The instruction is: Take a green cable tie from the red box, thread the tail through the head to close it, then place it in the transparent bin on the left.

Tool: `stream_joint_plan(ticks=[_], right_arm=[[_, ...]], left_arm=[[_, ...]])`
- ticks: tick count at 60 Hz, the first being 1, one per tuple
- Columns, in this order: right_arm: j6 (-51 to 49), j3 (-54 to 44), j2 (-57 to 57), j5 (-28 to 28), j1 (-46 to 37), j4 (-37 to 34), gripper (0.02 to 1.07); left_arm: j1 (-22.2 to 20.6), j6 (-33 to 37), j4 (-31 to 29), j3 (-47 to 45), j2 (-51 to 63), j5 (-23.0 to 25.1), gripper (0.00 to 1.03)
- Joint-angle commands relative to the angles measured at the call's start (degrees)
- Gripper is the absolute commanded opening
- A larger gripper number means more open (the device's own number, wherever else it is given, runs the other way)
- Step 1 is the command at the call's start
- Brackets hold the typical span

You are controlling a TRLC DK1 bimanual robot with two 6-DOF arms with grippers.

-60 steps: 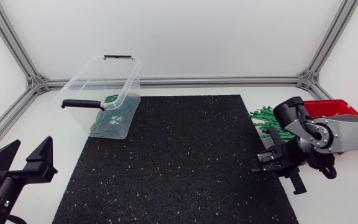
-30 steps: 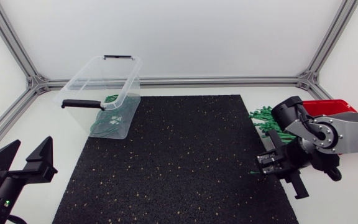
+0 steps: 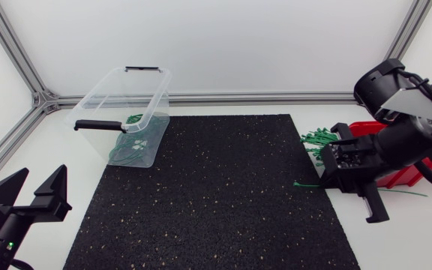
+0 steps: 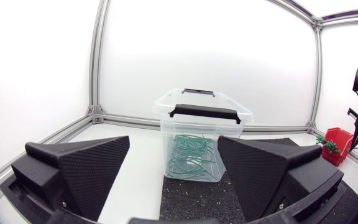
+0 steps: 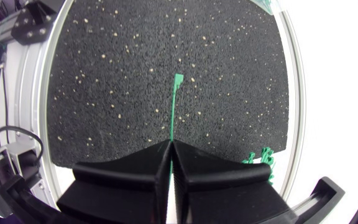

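Now, head view: my right gripper (image 3: pixel 343 184) hangs over the mat (image 3: pixel 216 195) at 4 o'clock, clamped on 1 green cable tie (image 3: pixel 300 184). It is lifted clear of the red box (image 3: pixel 366 128), I judge for threading. At 8 o'clock my left gripper (image 3: pixel 32 199) waits. Left wrist view: its fingers stand apart, and the transparent bin (image 4: pixel 201 134) is ahead. The right wrist view shows the fingers pressed together on the tie, with the head end free.
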Motion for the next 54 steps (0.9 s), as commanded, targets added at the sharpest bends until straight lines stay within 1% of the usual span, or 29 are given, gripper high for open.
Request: stream_joint_plan(ticks=[1, 16, 24, 27, 32, 39, 43, 47, 54], right_arm=[[2.1, 3.72, -0.41, -3.47, -1.04, -3.76, 0.08], [2.89, 11.63, 0.9, -17.09, -5.35, -13.25, 0.08], [3.42, 18.49, 3.19, -25.97, -7.46, -20.19, 0.08], [4.03, 20.07, 4.33, -28.43, -7.55, -22.13, 0.08], [7.55, 21.74, 5.65, -31.24, -5.88, -22.48, 0.08], [12.73, 23.06, 7.32, -33.44, -2.36, -22.3, 0.08], [17.83, 24.81, 8.2, -35.02, -0.25, -20.98, 0.08], [20.38, 26.31, 8.99, -36.52, 0.62, -21.33, 0.08], [23.63, 29.21, 10.66, -41.0, 1.68, -23.8, 0.08]], left_arm=[[-1.13, 0.69, -1.11, -2.26, -0.3, 0.01, 0.99], [-3.33, -0.28, 0.03, -2.44, -0.47, 0.01, 0.99], [-4.03, -0.37, 0.83, -2.53, -0.47, 0.09, 0.99], [-4.64, -0.37, 1.18, -2.35, -0.47, 0.09, 0.99], [-5.35, -0.37, 1.53, -1.47, -0.47, 0.09, 0.96], [-5.52, -0.37, 1.09, 0.02, -0.39, 0.36, 0.96], [-5.52, -0.37, 0.03, 1.25, -0.21, 1.32, 0.96], [-5.52, -0.37, -0.93, 2.48, 0.05, 2.12, 0.96], [-5.44, -1.34, -2.34, 6.26, 2.95, 3.7, 0.96]])
